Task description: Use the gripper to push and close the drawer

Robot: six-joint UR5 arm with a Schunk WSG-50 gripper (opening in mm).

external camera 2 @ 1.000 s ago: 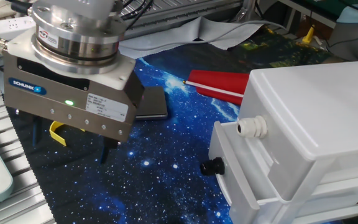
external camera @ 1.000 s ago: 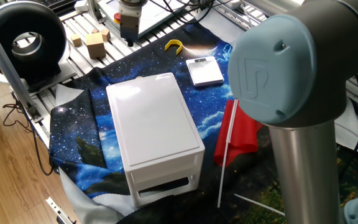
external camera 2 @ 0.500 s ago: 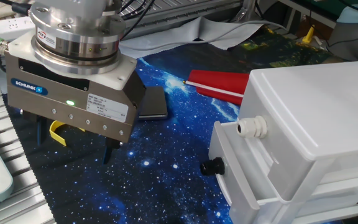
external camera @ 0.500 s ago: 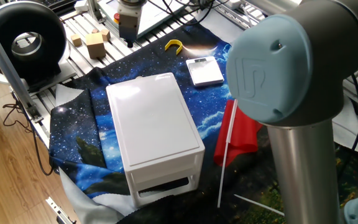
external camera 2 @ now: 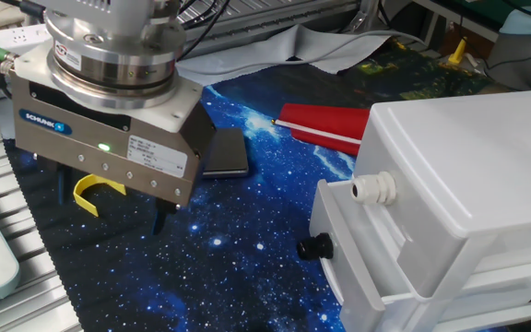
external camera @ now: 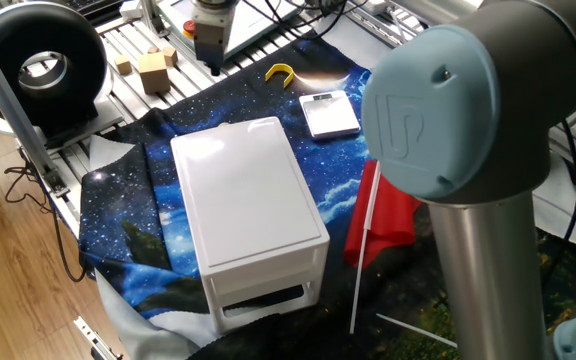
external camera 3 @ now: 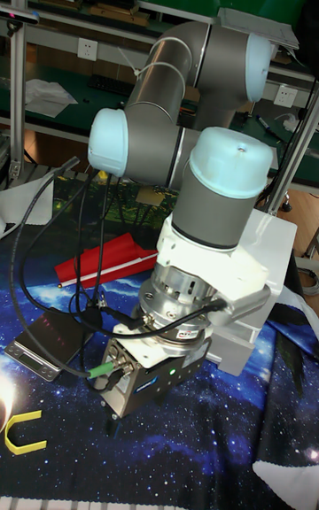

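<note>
**Gripper short of the open drawer**

Nearest the other fixed camera, my gripper (external camera 2: 109, 198) hovered over the starry cloth; I could not tell how its jaws stood. Just beyond, the drawer (external camera 2: 358, 244) jutted from its white cabinet (external camera 2: 468, 166). I judged a low, square push on its front best.

Grey arm (external camera 3: 168, 112) w/ pale-blue joint caps; grey tool (external camera 2: 109, 189), green LED.

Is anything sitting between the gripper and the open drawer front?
Nothing visible does. Only bare starry cloth lies between the gripper and the drawer; the yellow hook and small flat device lie off that line.
</note>
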